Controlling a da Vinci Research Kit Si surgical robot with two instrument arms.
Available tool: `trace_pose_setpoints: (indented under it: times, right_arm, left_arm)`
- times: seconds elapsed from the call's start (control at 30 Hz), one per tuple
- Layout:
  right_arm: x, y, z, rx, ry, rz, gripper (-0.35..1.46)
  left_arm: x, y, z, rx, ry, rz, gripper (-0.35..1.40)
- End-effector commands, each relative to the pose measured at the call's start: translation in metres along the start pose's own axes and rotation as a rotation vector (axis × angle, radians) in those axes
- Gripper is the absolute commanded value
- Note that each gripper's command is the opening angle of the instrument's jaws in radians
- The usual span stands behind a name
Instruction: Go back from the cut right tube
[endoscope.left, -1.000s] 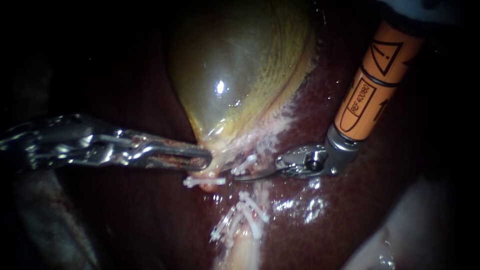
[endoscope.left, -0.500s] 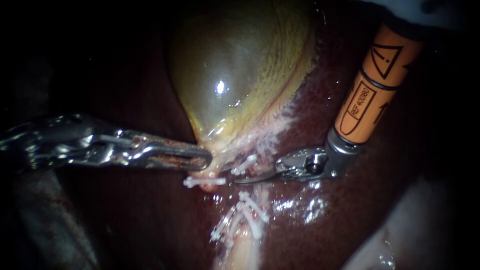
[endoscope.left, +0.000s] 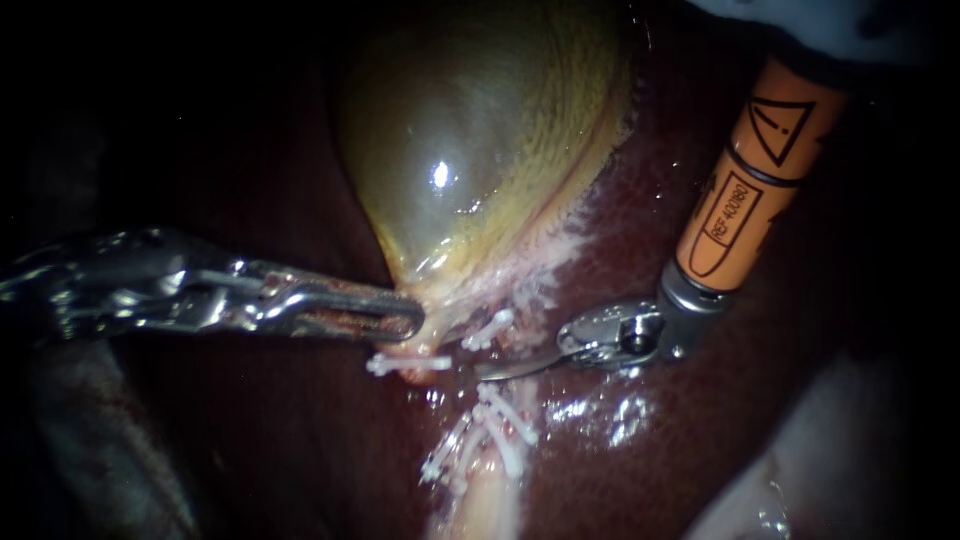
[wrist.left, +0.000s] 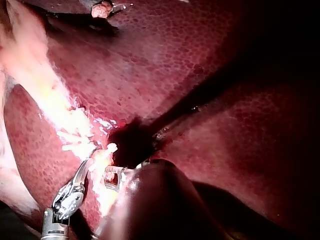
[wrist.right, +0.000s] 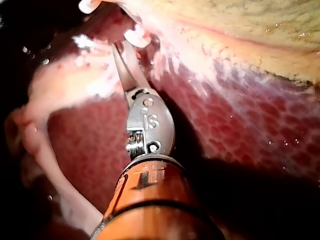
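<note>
Two instruments at work, both close in at the foot of the gallbladder (endoscope.left: 470, 150).

Left instrument (endoscope.left: 405, 322): claw clamped on the gallbladder's narrow neck. My read is that it holds the neck taut, so the tubes beside the claw stand clear of the liver (endoscope.left: 700, 450).

Right instrument (endoscope.left: 490, 369): claw is a pair of thin curved blades lying together, nothing between them. The tips sit in the gap of the right tube (endoscope.left: 521, 382). One white clip (endoscope.left: 490, 328) is just beside the blades on the gallbladder side. A cluster of clips (endoscope.left: 505, 415) is just beside them on the far side. Blades together make sense for a retreat, since there is less to snag on clips or stumps. Judged barely begun: the tips are not yet clear of the gap.

Hard to make out:
- The cut ends themselves, with the blade and wet glare over them. I cannot tell how cleanly they have parted.
- In the left wrist view, that arm's own shaft is a dark blur over most of its claw.
- Behind the left instrument everything is black.
- A pale shape past the right shaft is cut off at the edge.
</note>
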Motion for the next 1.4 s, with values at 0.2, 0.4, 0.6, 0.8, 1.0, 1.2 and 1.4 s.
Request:
trace_pose_setpoints:
  times: [0.2,0.4,0.6,0.8,1.0,1.2,1.4]
  right_arm:
    - [-0.0003,-0.0003,-0.0016,0.007,-0.003,-0.037,0.41]
    - [-0.0006,-0.0006,-0.0032,0.014,-0.007,-0.086,0.47]
    - [-0.0010,-0.0007,-0.0050,0.021,-0.008,-0.126,0.57]
    - [-0.0009,-0.0007,-0.0073,0.021,0.012,-0.180,0.59]
    - [-0.0006,-0.0007,-0.0096,0.018,0.037,-0.225,0.67]
    - [-0.0008,-0.0005,-0.0109,0.021,0.040,-0.245,0.71]
    - [-0.0009,-0.0005,-0.0110,0.021,0.040,-0.257,0.76]
  left_arm:
    - [0.0000,0.0000,0.0000,0.000,0.000,0.000,-0.35]
    - [0.0000,0.0000,0.0000,0.000,0.000,0.000,-0.35]
    - [0.0000,-0.0001,0.0000,0.000,0.000,0.000,-0.35]
    - [0.0000,-0.0002,0.0001,-0.001,0.000,0.000,-0.35]
    - [0.0001,-0.0005,0.0004,0.000,0.000,0.001,-0.35]
    - [-0.0001,-0.0011,0.0014,0.005,0.001,0.002,-0.35]
    - [-0.0004,-0.0020,0.0033,0.015,0.001,-0.002,-0.35]
